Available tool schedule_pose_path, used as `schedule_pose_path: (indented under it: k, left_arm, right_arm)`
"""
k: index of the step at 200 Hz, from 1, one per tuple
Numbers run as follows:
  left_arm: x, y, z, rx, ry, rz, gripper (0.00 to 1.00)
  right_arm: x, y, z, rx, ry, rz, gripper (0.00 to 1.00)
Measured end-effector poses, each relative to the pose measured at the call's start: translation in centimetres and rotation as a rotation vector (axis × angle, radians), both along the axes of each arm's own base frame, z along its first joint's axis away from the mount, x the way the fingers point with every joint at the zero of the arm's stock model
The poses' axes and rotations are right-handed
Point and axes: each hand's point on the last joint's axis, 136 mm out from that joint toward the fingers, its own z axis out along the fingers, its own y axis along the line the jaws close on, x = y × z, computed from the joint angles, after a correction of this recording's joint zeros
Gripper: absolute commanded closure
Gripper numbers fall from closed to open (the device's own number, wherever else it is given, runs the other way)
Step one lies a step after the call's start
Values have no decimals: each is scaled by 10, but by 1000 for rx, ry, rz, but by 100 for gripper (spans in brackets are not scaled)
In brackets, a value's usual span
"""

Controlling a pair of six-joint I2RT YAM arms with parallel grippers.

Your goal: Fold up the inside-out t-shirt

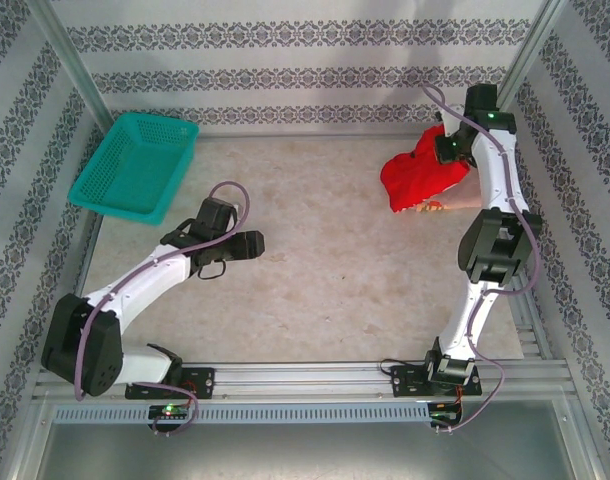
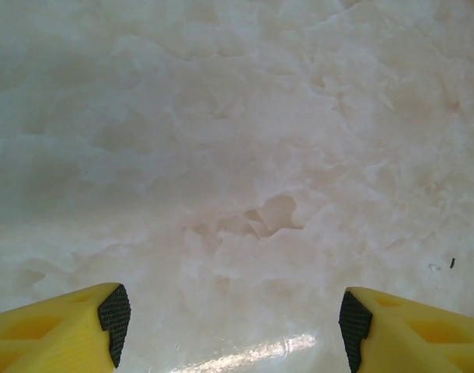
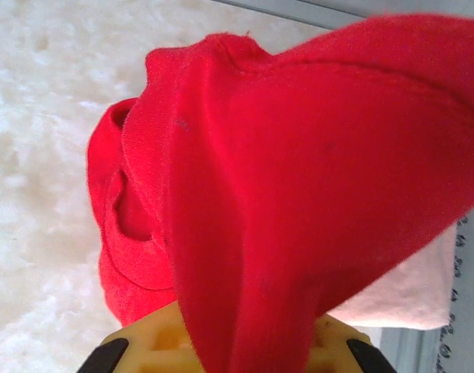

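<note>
1. Patterned wallpaper, pale with dark floral bands, is enclosing the workspace on its far, left and right sides.
2. Marbled off-white tabletop is filling the floor of the enclosure; in the left wrist view it is showing cloudy veins and a glossy highlight.
3. Aluminium frame rail is running along the near edge and carrying both arm bases.
4. White left arm is reaching low over the left half of the table; white right arm is rising toward the far right corner.
5. Teal basket is sitting tilted at the far left, partly over the table's edge.
6. Bright red inside-out t-shirt is lying bunched at the far right, near the back wall, with its upper part drawn up to the right wrist.
7. Pale pink cloth is lying folded beneath the red one, its edge showing on the near side.
8. Right gripper is clamping a fold of the t-shirt, red cloth draping from between its yellow fingers.
9. Left gripper is hovering over bare tabletop with its fingers wide apart, holding nothing.
</note>
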Motion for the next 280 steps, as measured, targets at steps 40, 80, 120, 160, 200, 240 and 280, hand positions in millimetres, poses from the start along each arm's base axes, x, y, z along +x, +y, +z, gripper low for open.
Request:
schedule_pose_path:
  k: [40,80,120,160,200,240,280]
  left_arm:
    - [4,-6,-13,-3,48,-14,27]
    - [7,-12,-31,0,107,-27,28]
    - [8,-16,-44,2,150,-38,28]
    - [10,-18,-49,3,165,-41,27]
    - [16,-23,-40,-4,141,-47,25]
    - [21,-17,-7,-2,37,-36,21]
    - [24,17,58,72,-227,57,0]
  right_arm:
    - [-2,-33,-7,4,13,-67,100]
    - [1,-75,-27,-47,40,-179,100]
    - [14,-109,-65,-152,79,-256,100]
    - [33,-141,-102,-274,101,-336,58]
    - [33,-153,-85,-362,61,-440,19]
    - [-5,-91,-21,-315,-58,-431,11]
    - [-84,18,24,-129,-277,-310,2]
